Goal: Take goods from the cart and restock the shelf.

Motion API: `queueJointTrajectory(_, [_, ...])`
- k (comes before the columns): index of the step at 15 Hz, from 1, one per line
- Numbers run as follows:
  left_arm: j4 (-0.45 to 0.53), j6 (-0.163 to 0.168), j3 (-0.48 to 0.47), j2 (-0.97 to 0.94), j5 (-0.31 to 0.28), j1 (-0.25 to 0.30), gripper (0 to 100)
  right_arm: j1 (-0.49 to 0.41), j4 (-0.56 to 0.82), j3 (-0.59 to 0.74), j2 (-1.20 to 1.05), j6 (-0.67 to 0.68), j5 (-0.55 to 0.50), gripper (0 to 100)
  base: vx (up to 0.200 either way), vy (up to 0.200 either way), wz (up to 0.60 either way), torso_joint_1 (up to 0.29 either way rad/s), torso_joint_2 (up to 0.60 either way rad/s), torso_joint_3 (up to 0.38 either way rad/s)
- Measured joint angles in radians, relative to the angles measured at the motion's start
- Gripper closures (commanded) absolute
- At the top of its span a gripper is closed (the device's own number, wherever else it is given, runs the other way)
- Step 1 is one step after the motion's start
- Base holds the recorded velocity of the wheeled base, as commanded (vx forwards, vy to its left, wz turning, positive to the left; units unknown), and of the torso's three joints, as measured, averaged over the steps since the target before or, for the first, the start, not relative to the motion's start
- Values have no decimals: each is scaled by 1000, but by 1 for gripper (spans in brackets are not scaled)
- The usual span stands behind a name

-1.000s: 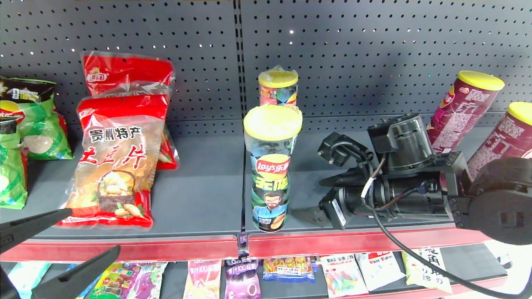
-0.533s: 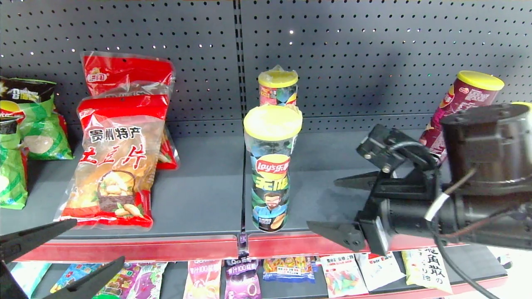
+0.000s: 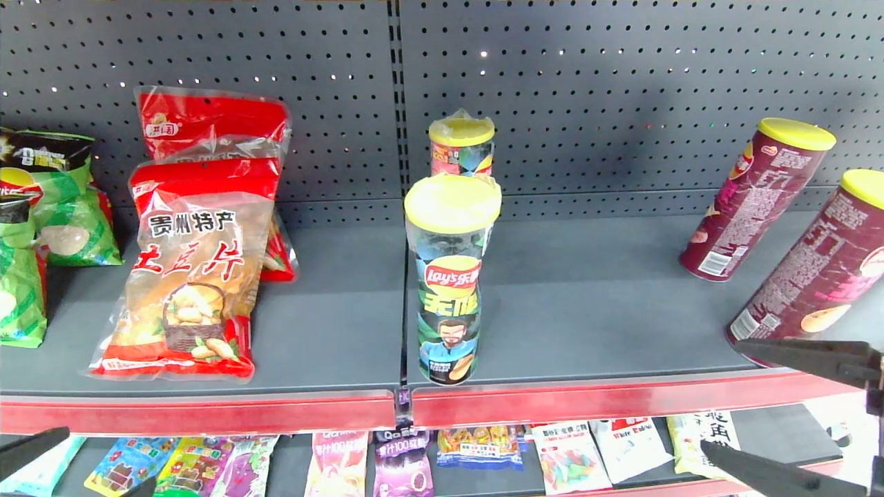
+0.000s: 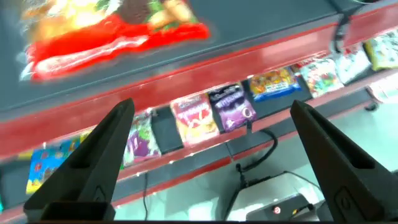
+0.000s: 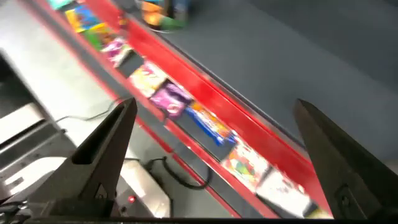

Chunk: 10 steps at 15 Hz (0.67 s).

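Both sets of fingers are wide apart and empty, left gripper (image 4: 212, 104) near left, right gripper (image 3: 722, 395) near right. Green can (image 3: 450, 290) stands upright at the shelf (image 3: 587, 304) front, middle. Maroon can (image 3: 808, 276) leans at its right end.

Yellow-lidded can (image 3: 450, 276), upright at centre. Directly behind it, a second yellow-lidded can (image 3: 462, 146), clear wrap seemingly bunched over the lid. To the can's left, two red snack bags, front bag (image 3: 190, 269) overlapping rear bag (image 3: 210, 117); farther left, green bags (image 3: 41, 207). Behind the can, a grey perforated panel (image 3: 621, 83). Below the can, a row of small bright packets (image 3: 404, 462). Lower still, a black cable (image 4: 255, 163) on pale floor (image 4: 180, 205).
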Motion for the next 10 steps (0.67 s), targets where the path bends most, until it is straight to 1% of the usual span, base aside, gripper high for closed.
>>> queueJointTrajectory(1, [34, -11, -2, -17, 1, 30, 0, -44, 32, 1, -44, 10, -15, 0, 0, 0, 0, 0, 0, 0])
queueJointTrajectory(2, [69, -20, -6, -36, 1, 89, 0, -116, 77, 1, -89, 20, -26, 0, 0, 0, 0, 0, 0, 0])
queueJointTrajectory(5, [217, -43, -10, -112, 3, 353, 0, -429, 281, 12, -271, 66, -49, 0, 0, 0, 0, 0, 0, 0])
queueJointTrajectory(6, [237, -53, -6, -139, -3, 432, 0, -511, 328, 26, -337, 78, -50, 0, 0, 0, 0, 0, 0, 0])
queueJointTrajectory(7, [255, -56, 7, -173, -17, 502, 0, -581, 367, 50, -410, 88, -51, 0, 0, 0, 0, 0, 0, 0])
queueJointTrajectory(8, [257, -36, 20, -219, -41, 541, 0, -636, 399, 81, -482, 95, -51, 0, 0, 0, 0, 0, 0, 0])
queueJointTrajectory(9, [263, 3, 40, -280, -75, 548, 0, -674, 422, 127, -558, 99, -53, 0, 0, 0, 0, 0, 0, 0])
queueJointTrajectory(10, [266, 34, 63, -346, -98, 530, 0, -696, 432, 176, -625, 101, -52, 0, 0, 0, 0, 0, 0, 0])
